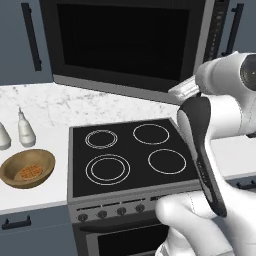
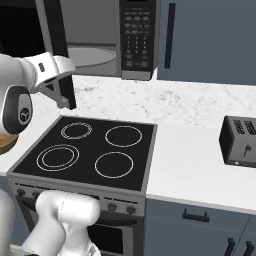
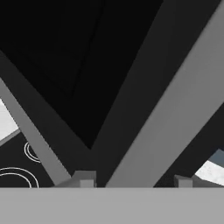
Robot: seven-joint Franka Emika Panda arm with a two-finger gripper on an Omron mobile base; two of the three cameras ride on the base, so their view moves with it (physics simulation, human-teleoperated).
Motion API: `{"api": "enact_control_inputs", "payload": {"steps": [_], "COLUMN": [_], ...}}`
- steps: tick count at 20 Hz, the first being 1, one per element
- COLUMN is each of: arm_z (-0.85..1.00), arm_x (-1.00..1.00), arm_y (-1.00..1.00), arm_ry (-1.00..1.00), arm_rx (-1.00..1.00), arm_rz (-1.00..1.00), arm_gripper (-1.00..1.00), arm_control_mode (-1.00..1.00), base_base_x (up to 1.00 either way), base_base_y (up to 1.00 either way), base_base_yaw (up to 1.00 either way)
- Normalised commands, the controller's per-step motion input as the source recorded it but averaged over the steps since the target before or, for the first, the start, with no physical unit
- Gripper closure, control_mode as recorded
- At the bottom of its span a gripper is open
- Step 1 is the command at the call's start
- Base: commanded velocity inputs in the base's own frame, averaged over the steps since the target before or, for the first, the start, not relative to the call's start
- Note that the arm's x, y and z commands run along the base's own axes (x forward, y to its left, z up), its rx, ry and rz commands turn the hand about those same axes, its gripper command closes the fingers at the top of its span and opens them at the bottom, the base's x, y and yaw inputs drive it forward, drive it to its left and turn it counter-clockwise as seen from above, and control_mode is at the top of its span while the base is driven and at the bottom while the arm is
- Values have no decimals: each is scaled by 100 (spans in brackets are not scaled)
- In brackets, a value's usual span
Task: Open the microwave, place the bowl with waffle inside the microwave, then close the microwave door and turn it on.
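Where the microwave door (image 1: 125,42) swings out on its left hinge, its long axis runs sideways and its dark glass face turns toward the left camera, a grey steel frame along its lower edge. From the right camera the door is seen edge-on as a dark upright bar, and behind it the microwave (image 2: 135,40) is open, showing a grey interior, the turntable (image 2: 92,56) and a black keypad on the right. Gripper (image 3: 133,181) sits against the door's free edge above the stove (image 1: 130,155); its tips straddle the frame, but whether they actually pinch it cannot be told. Bowl (image 1: 27,168), brown and shallow, rests on the counter (image 1: 35,192) left of the stove with the waffle (image 1: 29,173) inside, two bottles (image 1: 25,130) just behind. A toaster (image 2: 239,141) stands well right.
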Motion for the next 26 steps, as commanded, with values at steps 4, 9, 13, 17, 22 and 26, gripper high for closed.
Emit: {"api": "enact_control_inputs", "payload": {"steps": [4, 9, 13, 17, 22, 26], "arm_z": [0, 0, 0, 2, 16, 20], "arm_x": [-100, -100, -100, -100, -70, -15], "arm_y": [100, 36, -61, -88, -97, -94], "arm_ry": [-3, -16, -15, 3, 31, 44], "arm_rx": [-18, 4, 33, 47, 56, 63], "arm_rz": [2, 1, 0, -4, -1, 2], "arm_gripper": [-100, -100, -100, -100, -100, -100], "arm_control_mode": [-100, -100, -100, -100, -100, -100], "base_base_x": [0, 0, 0, 0, 0, 0], "base_base_y": [0, 0, 0, 0, 0, 0], "base_base_yaw": [0, 0, 0, 0, 0, 0]}}
